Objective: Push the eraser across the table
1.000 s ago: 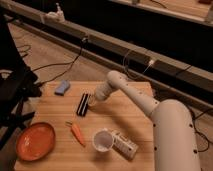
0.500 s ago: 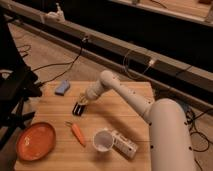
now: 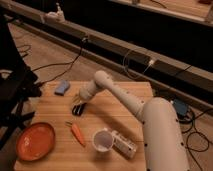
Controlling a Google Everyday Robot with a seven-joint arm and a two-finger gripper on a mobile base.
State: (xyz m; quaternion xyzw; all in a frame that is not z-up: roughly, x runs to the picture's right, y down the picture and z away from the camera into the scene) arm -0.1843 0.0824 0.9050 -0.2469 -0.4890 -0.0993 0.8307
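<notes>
Black, flat bar: the eraser. It lies on the left-centre part of the table, and only its nearer portion shows as a short dark shape. The long axis appears to run on a diagonal, from the near-left end up toward the far-right. The far end is covered by the gripper, so the full length and the pale line cannot be made out.

Gripper: low over the tabletop, at the far end of the eraser and seemingly touching it. Whether the claw is released or clenched cannot be told.

Arm: white, reaching in from the right and slanting down-left across the boards to the gripper.

Table: pale wooden planks, roughly square.

Blue block: small, near the far-left corner, left of the gripper and apart from the eraser.

Carrot: orange, on the near side of the eraser and close to it but not touching. It lies on a diagonal, with the thinner end nearer the front edge.

Plate: orange-red and round, at the near-left corner, left of the carrot.

Cup: white, upright with the mouth up, right of the carrot.

Remote-like device: white-grey, lying just beside the cup on its right, at the foot of the robot's body.
</notes>
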